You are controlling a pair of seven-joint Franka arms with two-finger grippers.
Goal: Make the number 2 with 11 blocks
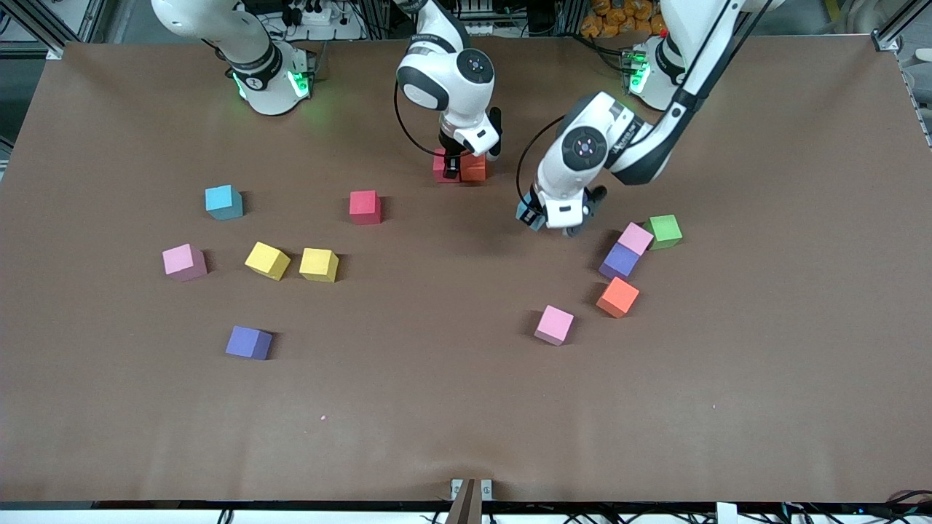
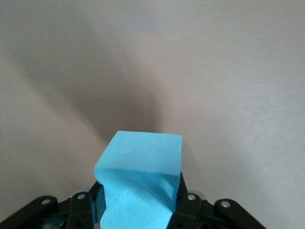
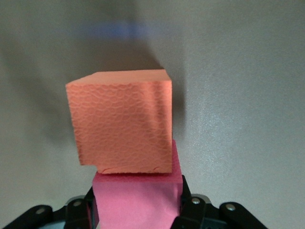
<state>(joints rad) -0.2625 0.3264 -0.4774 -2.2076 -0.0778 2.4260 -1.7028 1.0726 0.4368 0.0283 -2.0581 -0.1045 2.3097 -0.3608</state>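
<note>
My right gripper (image 1: 453,169) (image 3: 138,202) is shut on a red cube (image 1: 440,166) (image 3: 138,195) that sits on the table touching an orange cube (image 1: 475,169) (image 3: 121,121). My left gripper (image 1: 535,218) (image 2: 140,193) is shut on a light blue cube (image 1: 526,212) (image 2: 143,176), held just above bare table beside the pair. Loose cubes toward the right arm's end: blue (image 1: 223,201), red (image 1: 365,207), pink (image 1: 184,262), two yellow (image 1: 267,260) (image 1: 319,264), purple (image 1: 248,342). Toward the left arm's end: pink (image 1: 636,238), purple (image 1: 619,260), orange (image 1: 617,297), pink (image 1: 555,324).
A green cube (image 1: 664,231) touches the pink cube of the cluster near my left gripper. The brown table (image 1: 466,407) is bare along the edge nearest the front camera.
</note>
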